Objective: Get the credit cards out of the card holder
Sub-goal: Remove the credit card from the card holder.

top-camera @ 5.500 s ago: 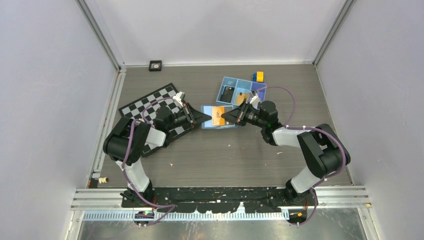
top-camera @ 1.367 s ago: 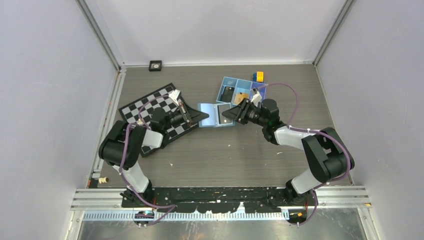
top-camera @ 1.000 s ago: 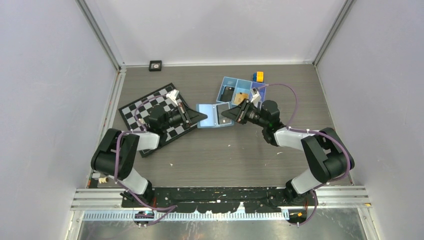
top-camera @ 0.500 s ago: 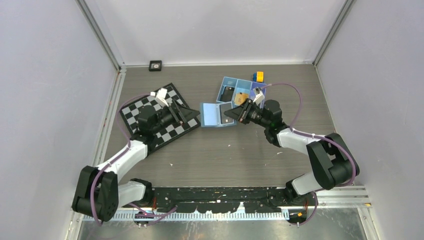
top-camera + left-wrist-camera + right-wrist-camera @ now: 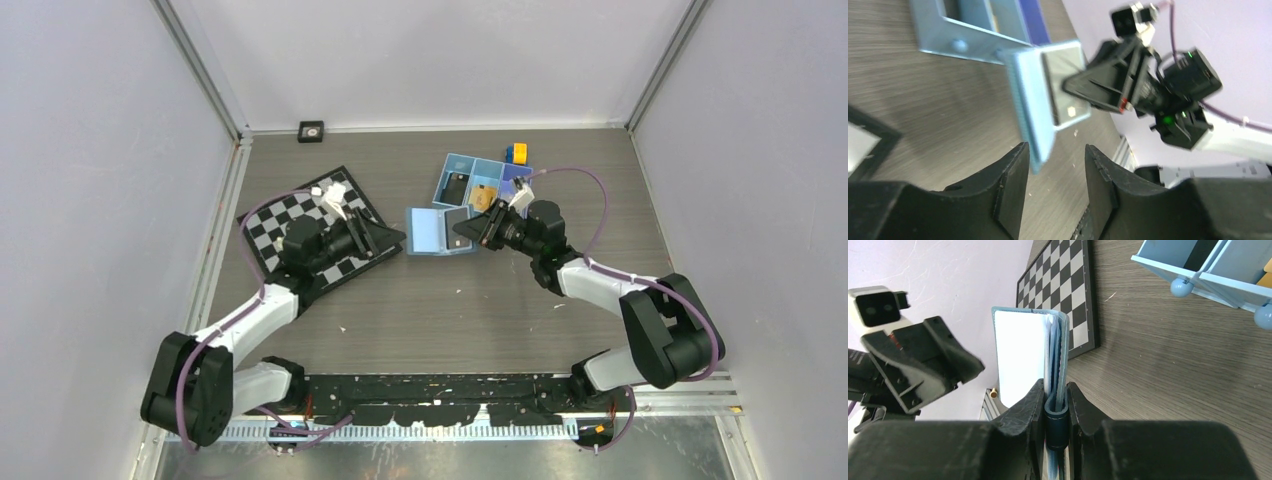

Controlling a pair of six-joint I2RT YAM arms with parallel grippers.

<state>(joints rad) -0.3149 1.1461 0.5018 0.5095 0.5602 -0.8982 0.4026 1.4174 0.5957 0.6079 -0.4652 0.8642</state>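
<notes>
The light-blue card holder is held open above the table, a silvery grey credit card showing in its right panel. My right gripper is shut on the card holder, its edge pinched upright between the jaws of the gripper. My left gripper stands open a short way left of the card holder with nothing between its fingers; the grey card faces it. A black card and an orange-tan card lie in the blue tray.
The blue three-compartment tray stands just behind the holder, a yellow and blue block behind it. A chessboard lies under my left arm. A small black square sits at the back wall.
My left gripper let go of the holder's left edge, opened and drew back left over the chessboard, its elbow swinging outward. The right gripper has shifted the holder slightly right.
</notes>
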